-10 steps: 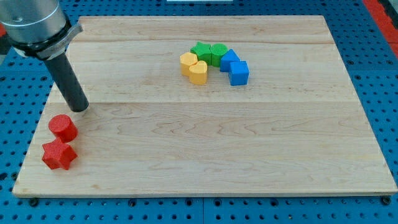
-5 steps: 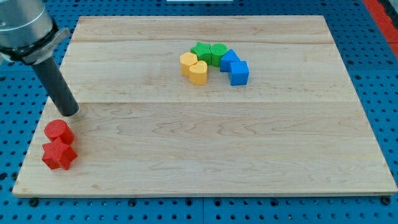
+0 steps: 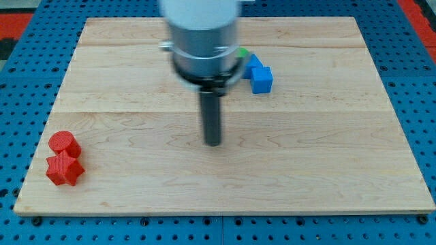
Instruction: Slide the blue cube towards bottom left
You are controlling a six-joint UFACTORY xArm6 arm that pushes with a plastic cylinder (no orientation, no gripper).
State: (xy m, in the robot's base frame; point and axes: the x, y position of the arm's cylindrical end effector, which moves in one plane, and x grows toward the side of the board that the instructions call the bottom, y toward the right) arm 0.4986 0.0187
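The blue cube (image 3: 261,79) sits on the wooden board (image 3: 320,156) at the view's upper middle, with a second blue block (image 3: 254,62) touching it above and to the left. My tip (image 3: 214,142) rests on the board near its centre, below and left of the blue cube, well apart from it. The arm's body hides the yellow blocks and most of the green blocks; only a green sliver (image 3: 242,52) shows.
A red cylinder (image 3: 63,144) and a red star-shaped block (image 3: 64,169) sit touching each other at the view's lower left, near the board's left edge.
My tip has swung from beside the red cylinder at the left to the board's centre. The arm now covers the yellow and green blocks. The red blocks rest where the last push left them.
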